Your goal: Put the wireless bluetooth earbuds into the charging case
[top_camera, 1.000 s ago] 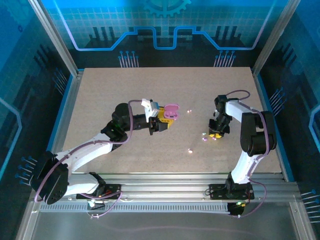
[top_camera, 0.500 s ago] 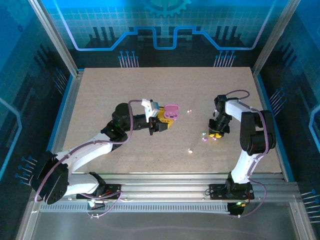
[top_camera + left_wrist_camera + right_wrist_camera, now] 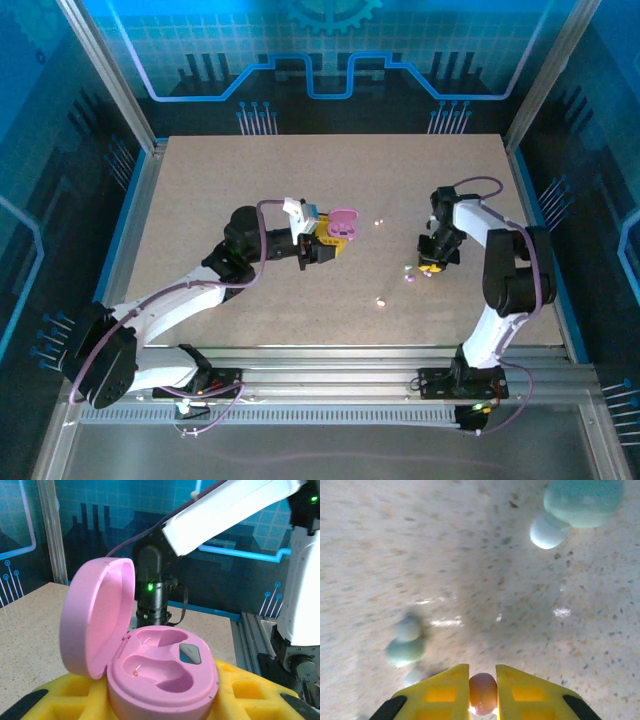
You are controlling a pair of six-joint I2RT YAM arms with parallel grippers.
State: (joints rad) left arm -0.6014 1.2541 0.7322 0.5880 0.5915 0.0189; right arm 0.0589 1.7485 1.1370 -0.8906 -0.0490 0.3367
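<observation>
The pink charging case [image 3: 165, 672] stands open, lid [image 3: 95, 615] tipped up to the left, and both wells are empty. My left gripper [image 3: 160, 707] is shut on its base with its yellow fingers [image 3: 255, 695]. From above, the case [image 3: 342, 224] is held at mid-table by the left gripper [image 3: 326, 243]. My right gripper [image 3: 483, 687] is shut on a small pinkish earbud [image 3: 483, 694], low over the table [image 3: 470, 570]. Seen from above, the right gripper [image 3: 431, 265] is at the right of centre. Two pale teal earbuds [image 3: 572, 507] [image 3: 406, 641] lie ahead of it.
More loose earbuds lie on the speckled table: one near the case [image 3: 378, 222], one toward the front [image 3: 382, 300], and two just left of the right gripper [image 3: 409, 275]. Metal rails [image 3: 340, 365] run along the near edge.
The right gripper's fingers have closed further on the small earbud and the right arm has shifted slightly. The left arm and the case have not moved.
</observation>
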